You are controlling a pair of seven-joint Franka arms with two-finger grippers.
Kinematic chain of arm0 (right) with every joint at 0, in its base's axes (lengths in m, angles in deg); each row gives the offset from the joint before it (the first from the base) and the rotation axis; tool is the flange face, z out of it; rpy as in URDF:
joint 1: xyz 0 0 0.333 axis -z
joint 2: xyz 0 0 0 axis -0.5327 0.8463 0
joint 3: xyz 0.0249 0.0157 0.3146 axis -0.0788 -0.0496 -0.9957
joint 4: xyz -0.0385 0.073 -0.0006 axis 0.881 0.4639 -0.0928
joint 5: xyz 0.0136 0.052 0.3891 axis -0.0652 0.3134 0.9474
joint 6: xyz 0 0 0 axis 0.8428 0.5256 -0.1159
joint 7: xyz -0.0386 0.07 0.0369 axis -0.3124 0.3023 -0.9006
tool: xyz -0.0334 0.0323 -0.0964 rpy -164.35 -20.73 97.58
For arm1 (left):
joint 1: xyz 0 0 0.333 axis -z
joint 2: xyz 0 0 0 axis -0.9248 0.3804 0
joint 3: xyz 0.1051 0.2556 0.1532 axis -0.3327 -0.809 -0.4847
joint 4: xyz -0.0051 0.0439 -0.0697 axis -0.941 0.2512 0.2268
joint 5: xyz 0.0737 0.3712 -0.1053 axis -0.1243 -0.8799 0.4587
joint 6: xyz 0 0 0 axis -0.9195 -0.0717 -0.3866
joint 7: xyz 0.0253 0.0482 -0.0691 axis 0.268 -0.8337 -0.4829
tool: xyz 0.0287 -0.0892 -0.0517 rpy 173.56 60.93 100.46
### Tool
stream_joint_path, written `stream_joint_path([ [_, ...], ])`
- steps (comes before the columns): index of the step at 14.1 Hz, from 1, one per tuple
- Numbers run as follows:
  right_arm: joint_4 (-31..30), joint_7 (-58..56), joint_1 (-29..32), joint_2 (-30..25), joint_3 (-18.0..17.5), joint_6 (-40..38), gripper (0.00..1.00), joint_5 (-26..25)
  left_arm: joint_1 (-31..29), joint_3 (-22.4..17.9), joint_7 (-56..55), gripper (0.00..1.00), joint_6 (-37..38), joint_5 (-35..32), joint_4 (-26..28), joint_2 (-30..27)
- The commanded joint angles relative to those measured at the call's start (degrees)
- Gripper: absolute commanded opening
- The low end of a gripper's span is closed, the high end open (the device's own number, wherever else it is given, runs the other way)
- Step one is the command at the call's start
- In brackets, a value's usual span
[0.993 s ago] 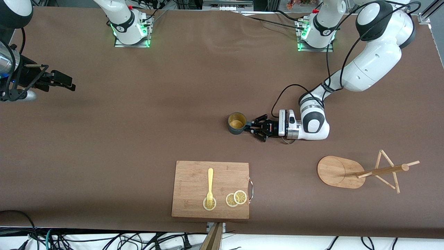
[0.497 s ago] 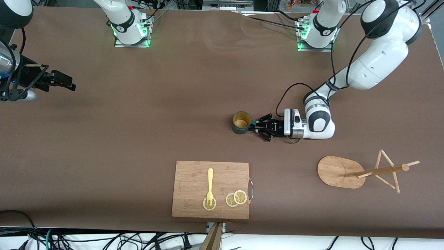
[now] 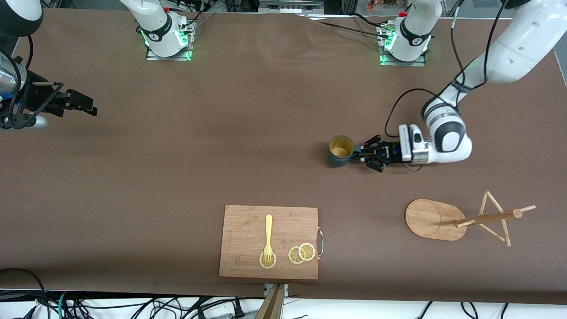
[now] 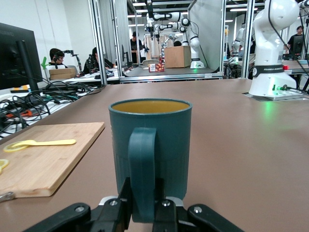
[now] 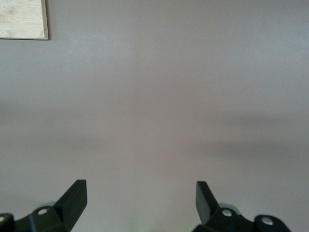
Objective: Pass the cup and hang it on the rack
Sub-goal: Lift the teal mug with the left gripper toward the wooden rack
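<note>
The dark teal cup (image 3: 340, 151) with a yellowish inside is upright, held by its handle in my left gripper (image 3: 359, 155), which is shut on it over the middle of the table. In the left wrist view the cup (image 4: 150, 145) fills the centre and my left gripper (image 4: 143, 205) clamps the handle (image 4: 143, 169). The wooden rack (image 3: 447, 218) stands on its oval base near the left arm's end of the table, nearer to the front camera than the cup. My right gripper (image 3: 82, 106) waits open and empty at the right arm's end; it also shows in the right wrist view (image 5: 140, 193).
A wooden cutting board (image 3: 248, 230) lies near the table's front edge with a yellow fork (image 3: 268, 237) and lemon slices (image 3: 301, 253) on it. The board (image 4: 43, 162) also shows in the left wrist view.
My left gripper has carried the cup toward the left arm's end of the table. The right arm has not moved.
</note>
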Motion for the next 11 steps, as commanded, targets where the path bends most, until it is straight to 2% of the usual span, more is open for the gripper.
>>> stream_joint_path([
  [1, -0.56, 0.15, 0.86, -0.88, -0.85, -0.3, 1.0, -0.34, -6.15, 0.3, -3.47, 0.0, 6.25, -4.23, 5.87, -7.3],
  [4, -0.65, 0.07, 0.86, -0.88, -0.85, -0.3, 1.0, -0.43, -13.09, -0.13, -4.71, 0.0, 13.01, -9.52, 6.05, -7.39],
  [5, -0.65, 0.07, 0.95, -0.88, -0.76, -0.39, 1.0, -0.34, -14.07, -1.44, -4.62, 0.0, 15.22, -10.75, 6.31, -6.87],
  [8, -0.65, -0.02, 0.95, -0.88, -0.76, -0.39, 1.0, -0.34, -16.01, -8.72, -6.19, 0.0, 22.25, -13.92, 6.14, -4.84],
  [11, -0.56, 0.06, 1.04, -0.88, -0.76, -0.39, 1.0, -0.34, -16.01, -16.99, -16.63, 0.0, 29.63, -15.86, 5.26, -4.23],
])
